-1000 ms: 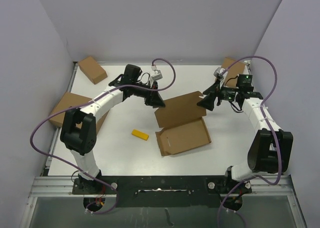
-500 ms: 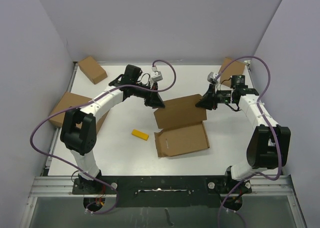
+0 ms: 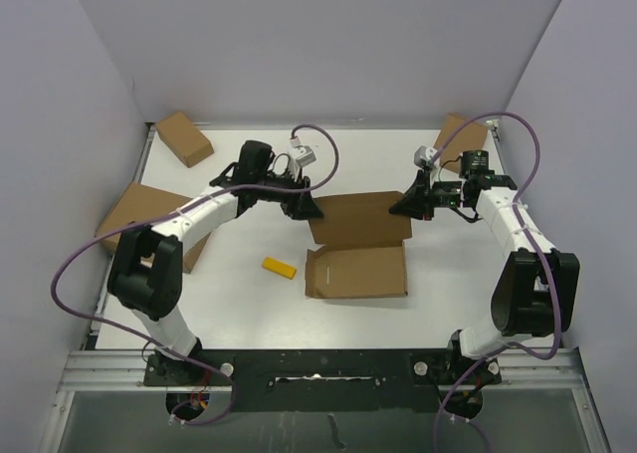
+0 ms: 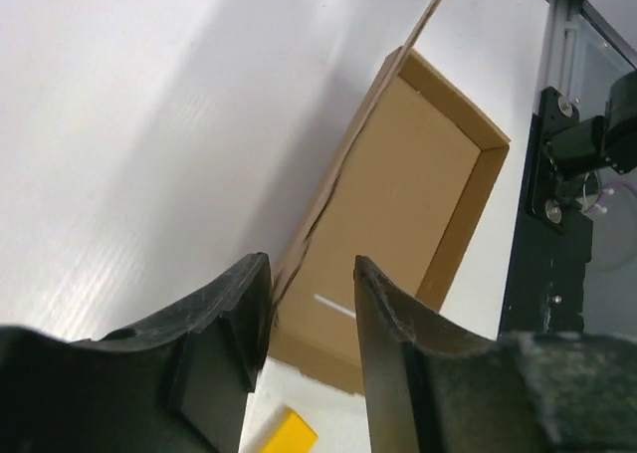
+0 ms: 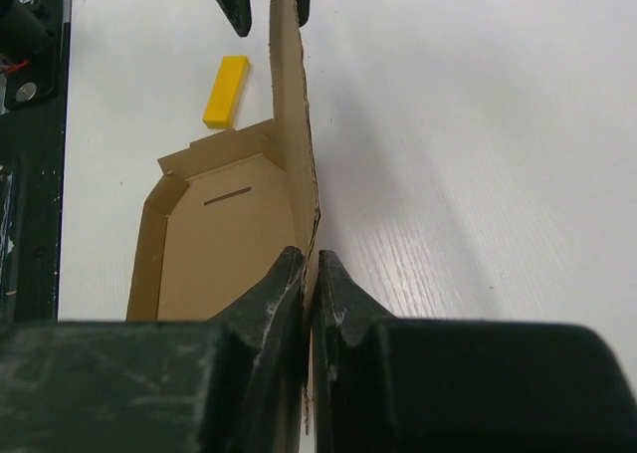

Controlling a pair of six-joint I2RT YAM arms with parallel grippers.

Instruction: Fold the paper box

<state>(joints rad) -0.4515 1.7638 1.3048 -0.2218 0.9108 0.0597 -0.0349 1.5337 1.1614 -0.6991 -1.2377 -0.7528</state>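
The right gripper [image 5: 310, 264] is clenched on the right edge of the raised lid [image 3: 358, 219], while the left gripper [image 4: 311, 274] is released, its jaws apart around the lid's left edge. The paper box [image 3: 356, 272] lies open mid-table, tray nearest the arms, with a yellow block [image 3: 280, 267] near its left side. The fold will probably go best if the lid swings about its hinge crease without dragging the tray.

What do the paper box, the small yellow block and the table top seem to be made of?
The paper box: brown cardboard, matte; its thin cut edges and creased fold lines suggest corrugated board. The yellow block: smooth and evenly coloured, perhaps plastic or painted wood; the look leaves it open. The table: white board with a faint wood-like grain, probably laminate.
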